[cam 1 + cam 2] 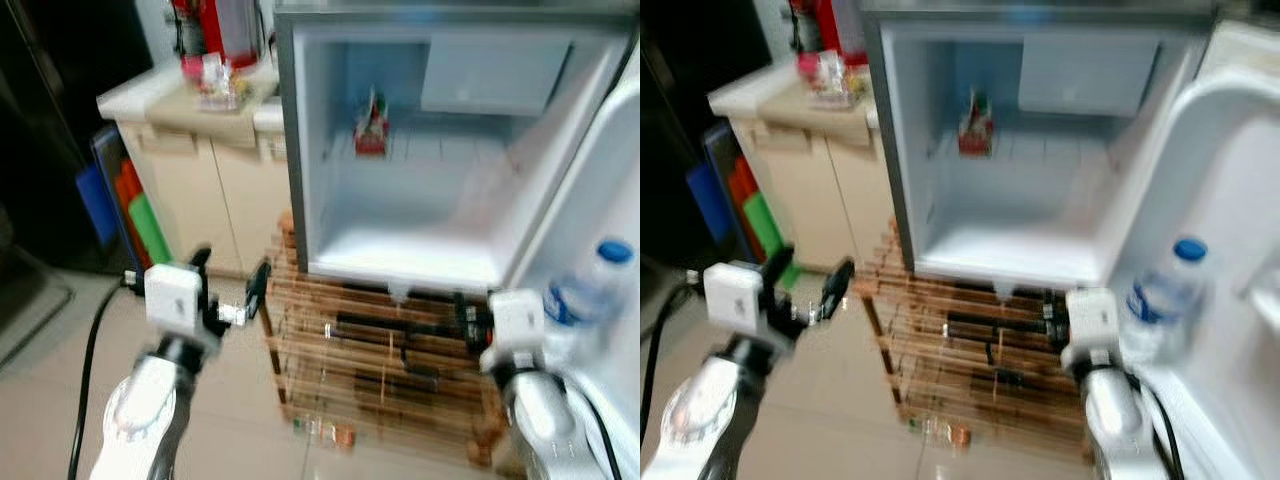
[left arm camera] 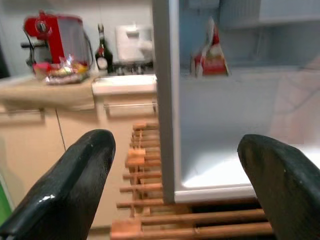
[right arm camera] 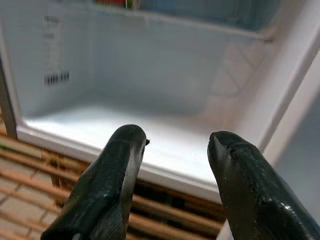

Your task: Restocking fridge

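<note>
Your mini fridge (image 1: 300,150) open, red carton (image 1: 371,128) on its shelf, water bottle (image 1: 585,300) in door rack, left tool (image 2: 170,185) and right tool (image 3: 175,165) both released, empty.

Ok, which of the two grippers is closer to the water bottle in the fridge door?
The right gripper. It hangs just below the open fridge, beside the door shelf holding the blue-capped water bottle. The left gripper is out over the floor by the cabinet.
</note>
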Tool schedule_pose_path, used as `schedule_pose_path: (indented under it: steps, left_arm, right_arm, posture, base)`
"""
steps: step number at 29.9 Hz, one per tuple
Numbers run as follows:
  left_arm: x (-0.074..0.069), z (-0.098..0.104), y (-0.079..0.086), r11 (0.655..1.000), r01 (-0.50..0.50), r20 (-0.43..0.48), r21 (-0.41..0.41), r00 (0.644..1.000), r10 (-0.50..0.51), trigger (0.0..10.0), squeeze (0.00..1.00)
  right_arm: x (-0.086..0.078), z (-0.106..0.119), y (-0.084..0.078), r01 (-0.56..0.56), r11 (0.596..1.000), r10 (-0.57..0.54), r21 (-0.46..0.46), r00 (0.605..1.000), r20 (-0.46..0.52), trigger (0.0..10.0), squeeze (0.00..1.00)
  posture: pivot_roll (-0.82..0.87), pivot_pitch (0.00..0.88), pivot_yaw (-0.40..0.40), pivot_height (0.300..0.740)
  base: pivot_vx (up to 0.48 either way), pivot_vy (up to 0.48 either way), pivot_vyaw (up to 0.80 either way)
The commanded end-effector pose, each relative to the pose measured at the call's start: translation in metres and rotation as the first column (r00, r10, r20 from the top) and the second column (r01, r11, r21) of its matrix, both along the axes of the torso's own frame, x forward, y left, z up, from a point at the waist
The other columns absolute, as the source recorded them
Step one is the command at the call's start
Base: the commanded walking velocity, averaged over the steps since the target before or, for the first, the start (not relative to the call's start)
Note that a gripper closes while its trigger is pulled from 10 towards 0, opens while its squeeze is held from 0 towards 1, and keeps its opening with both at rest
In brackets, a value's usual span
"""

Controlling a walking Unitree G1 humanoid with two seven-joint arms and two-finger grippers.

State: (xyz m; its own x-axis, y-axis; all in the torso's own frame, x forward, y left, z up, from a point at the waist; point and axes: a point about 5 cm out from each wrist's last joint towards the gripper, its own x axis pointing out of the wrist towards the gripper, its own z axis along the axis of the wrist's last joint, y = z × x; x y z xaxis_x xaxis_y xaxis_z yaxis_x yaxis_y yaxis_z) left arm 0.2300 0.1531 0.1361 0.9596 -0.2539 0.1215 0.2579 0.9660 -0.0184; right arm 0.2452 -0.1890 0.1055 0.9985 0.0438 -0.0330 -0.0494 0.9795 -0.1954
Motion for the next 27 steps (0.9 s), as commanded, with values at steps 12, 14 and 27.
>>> schedule_pose_path:
  steps: [12, 14, 27]
  left_arm:
    - [0.005, 0.001, -0.004, 1.000, -0.019, 0.017, -0.013, 1.000, 0.019, 10.0, 0.00]
    - [0.006, 0.001, -0.005, 1.000, -0.011, 0.013, -0.017, 1.000, 0.011, 10.0, 0.00]
    - [0.025, -0.039, 0.000, 0.996, 0.026, -0.252, -0.090, 0.966, -0.048, 10.0, 0.00]
  right_arm:
    - [0.007, -0.003, 0.008, -0.109, 0.994, 0.110, 0.017, 0.994, -0.028, 10.0, 0.00]
    - [0.005, -0.006, 0.008, -0.125, 0.992, 0.126, 0.023, 0.991, -0.045, 10.0, 0.00]
    - [-0.082, -0.119, -0.061, -0.194, 0.978, 0.109, -0.079, 0.793, -0.600, 10.0, 0.00]
  posture:
    - [-0.18, 0.000, 0.040, 0.740]
    - [-0.18, 0.000, 0.041, 0.740]
    - [-0.21, 0.000, 0.054, 0.740]
  base:
    - [-0.156, -0.102, 0.00]
    - [0.000, 0.000, 0.00]
    - [0.000, 0.000, 0.00]
